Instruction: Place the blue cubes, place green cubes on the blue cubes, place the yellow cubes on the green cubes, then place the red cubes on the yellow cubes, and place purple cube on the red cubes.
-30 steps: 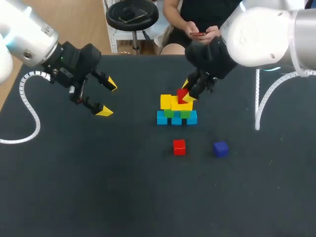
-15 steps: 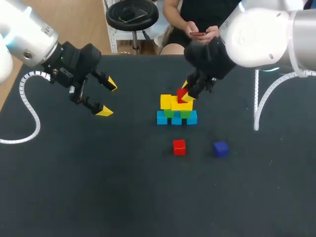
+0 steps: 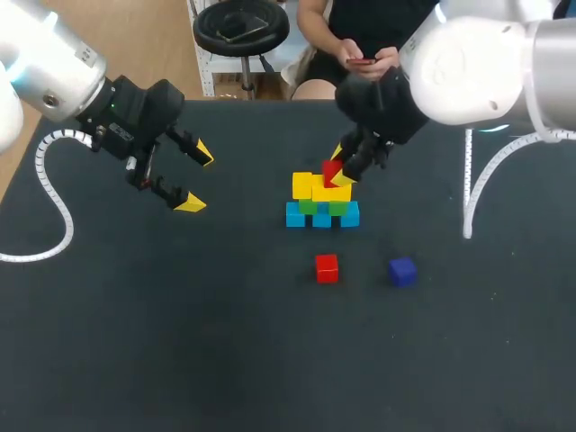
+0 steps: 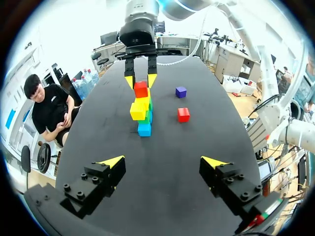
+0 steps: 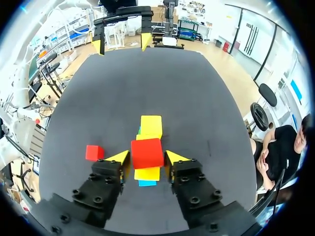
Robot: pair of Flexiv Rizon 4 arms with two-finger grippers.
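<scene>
A small stack stands mid-table: blue cubes (image 3: 322,216) at the bottom, green cubes (image 3: 324,206) on them, yellow cubes (image 3: 313,187) above. A red cube (image 3: 331,170) sits on the yellow layer, between the fingers of my right gripper (image 3: 339,166). In the right wrist view thin gaps show beside this red cube (image 5: 146,153), so the right gripper (image 5: 147,157) is open around it. My left gripper (image 3: 198,178) hangs wide open and empty, well left of the stack. A second red cube (image 3: 327,267) and the purple cube (image 3: 402,271) lie in front of the stack.
From the left wrist view, the left gripper (image 4: 162,162) faces the stack across bare black table (image 4: 162,196). The loose red cube (image 4: 183,114) and purple cube (image 4: 181,92) lie to one side of the stack. A person sits beyond the far edge.
</scene>
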